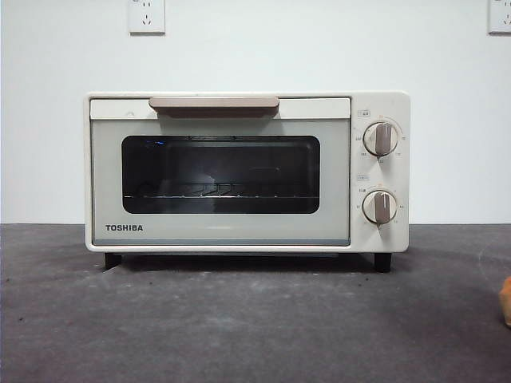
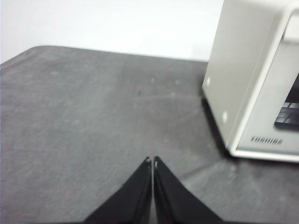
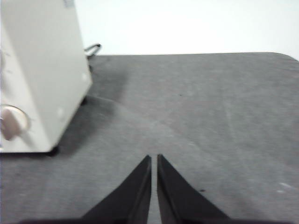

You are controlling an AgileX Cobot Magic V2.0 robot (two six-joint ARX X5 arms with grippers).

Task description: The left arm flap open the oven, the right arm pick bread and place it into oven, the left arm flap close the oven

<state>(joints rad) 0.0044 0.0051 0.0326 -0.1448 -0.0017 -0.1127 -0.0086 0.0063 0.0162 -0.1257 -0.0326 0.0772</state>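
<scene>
The cream-white TOSHIBA oven (image 1: 239, 171) stands in the middle of the grey table with its door closed. Its beige bar handle (image 1: 214, 104) runs along the top of the door, and a wire rack (image 1: 215, 194) shows behind the dark window. The bread (image 1: 506, 300) shows only as an orange sliver at the right edge of the front view. My left gripper (image 2: 152, 161) is shut and empty, over the table to the left of the oven (image 2: 254, 79). My right gripper (image 3: 154, 158) is shut and empty, to the right of the oven (image 3: 39, 74). Neither arm shows in the front view.
Two beige knobs (image 1: 381, 138) sit on the oven's right panel. A black cable (image 3: 92, 48) lies behind the oven. White wall with power sockets (image 1: 147, 15) stands behind the table (image 1: 239, 327).
</scene>
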